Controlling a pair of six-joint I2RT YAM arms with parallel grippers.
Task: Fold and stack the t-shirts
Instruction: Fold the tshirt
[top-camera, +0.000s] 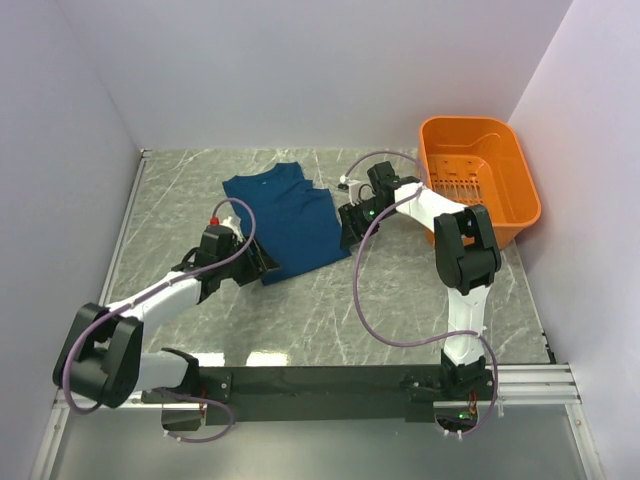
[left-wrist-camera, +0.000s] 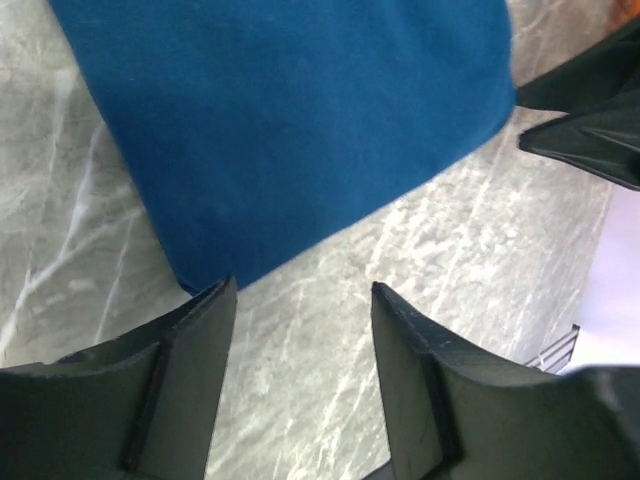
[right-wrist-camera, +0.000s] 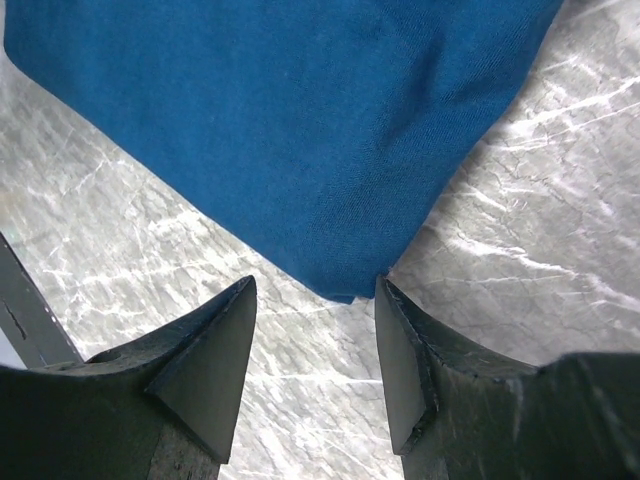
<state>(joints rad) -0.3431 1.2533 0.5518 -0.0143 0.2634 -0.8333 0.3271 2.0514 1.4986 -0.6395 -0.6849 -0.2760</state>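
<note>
From above, the navy t-shirt (top-camera: 285, 220) lies flat on the marble table (top-camera: 400, 300), left of the orange basket (top-camera: 525, 190). My left gripper (top-camera: 262, 265) is at its near corner and my right gripper (top-camera: 347, 228) at its right edge.

On my left wrist, my fingers (left-wrist-camera: 190, 370) stand apart and hold nothing, with the t-shirt's corner just ahead of them.

On my right wrist, my fingers (right-wrist-camera: 215, 360) are also apart, with a t-shirt corner lying at the mouth of the gap, not clamped.
</note>
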